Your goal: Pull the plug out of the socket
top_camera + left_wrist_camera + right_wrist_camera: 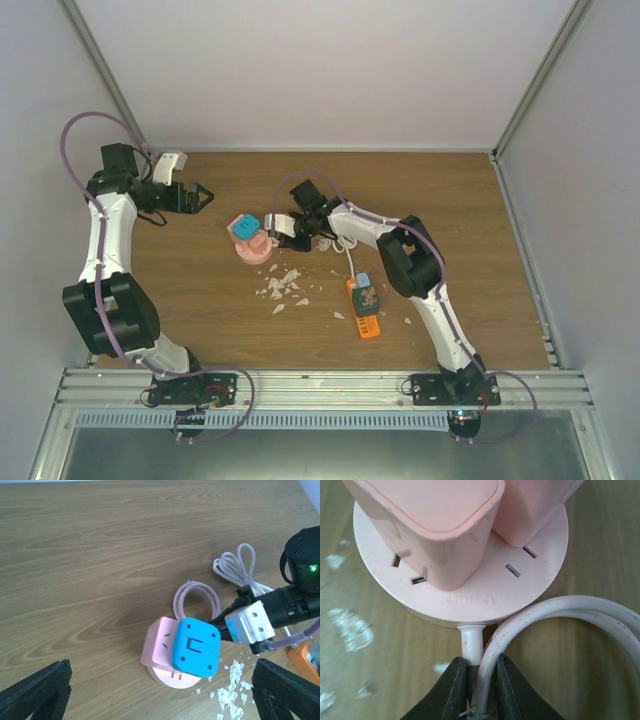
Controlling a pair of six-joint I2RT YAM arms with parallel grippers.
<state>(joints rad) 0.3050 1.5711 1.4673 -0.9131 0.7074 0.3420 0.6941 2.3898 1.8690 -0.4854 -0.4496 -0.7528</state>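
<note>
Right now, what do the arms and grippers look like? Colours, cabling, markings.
Both the left arm and right arm: white links, black joints, a purple cable running outside each. The left gripper and right gripper: black tapered fingers. A green LED is lit on the right wrist housing.

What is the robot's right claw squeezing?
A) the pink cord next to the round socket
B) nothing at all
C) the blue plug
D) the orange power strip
A: in the right wrist view the right gripper is clamped on the pink cord just where it leaves the round pink socket.
</note>
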